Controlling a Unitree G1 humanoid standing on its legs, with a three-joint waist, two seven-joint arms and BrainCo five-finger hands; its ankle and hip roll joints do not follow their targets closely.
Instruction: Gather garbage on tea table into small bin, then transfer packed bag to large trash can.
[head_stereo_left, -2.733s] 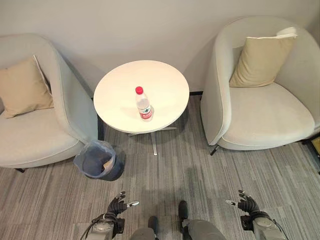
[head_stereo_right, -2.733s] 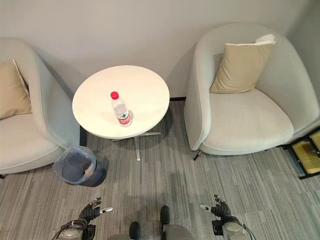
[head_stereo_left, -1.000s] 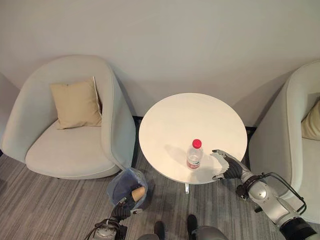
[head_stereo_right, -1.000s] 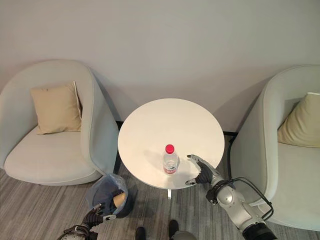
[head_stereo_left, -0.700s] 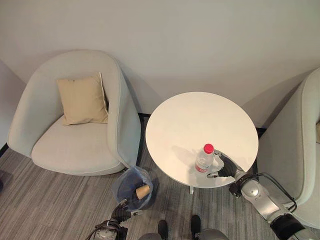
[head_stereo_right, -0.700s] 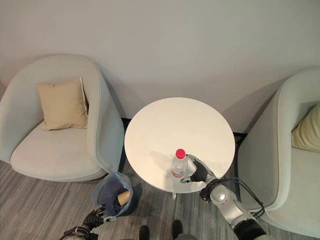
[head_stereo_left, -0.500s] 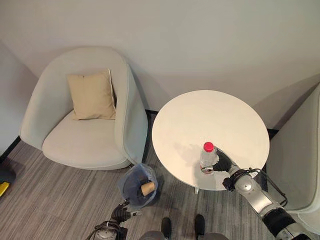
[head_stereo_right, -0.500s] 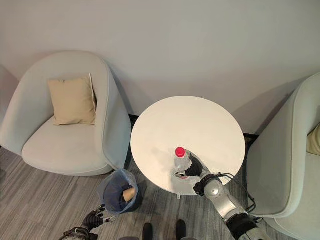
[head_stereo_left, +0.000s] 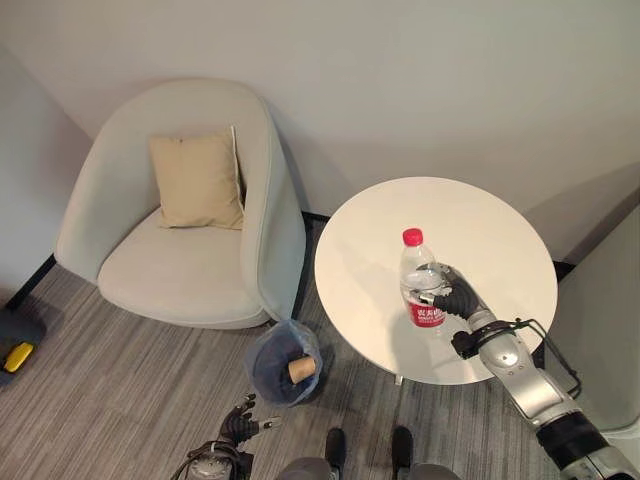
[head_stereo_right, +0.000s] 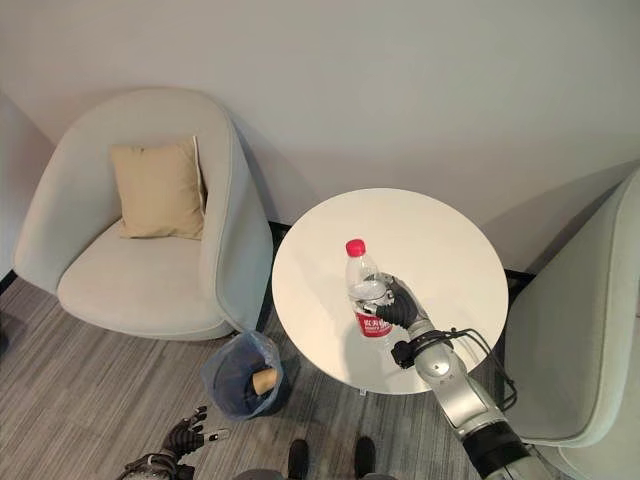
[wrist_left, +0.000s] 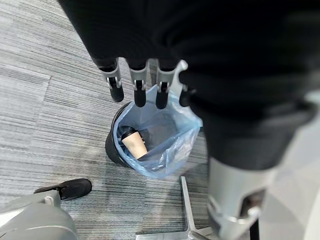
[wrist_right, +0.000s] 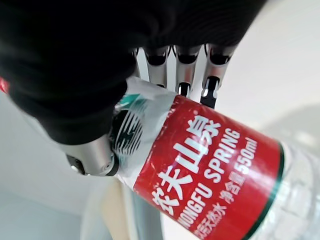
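Above the round white worktop (head_stereo_left: 440, 270), a clear red-capped plastic bottle (head_stereo_left: 421, 288) is clasped by the right hand (head_stereo_left: 458, 297). It should be kept upright and carried to the small blue-lined bin (head_stereo_left: 283, 362); left hand (head_stereo_left: 238, 426) relaxed.

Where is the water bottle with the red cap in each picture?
Left eye view: the clear plastic water bottle with the red cap stands above the round white table, in the right hand.
Right eye view: near the middle, same grip.
Left wrist view: not in it.
Right wrist view: its red label up close, fingers curled round it.
Shared landmark: the table.
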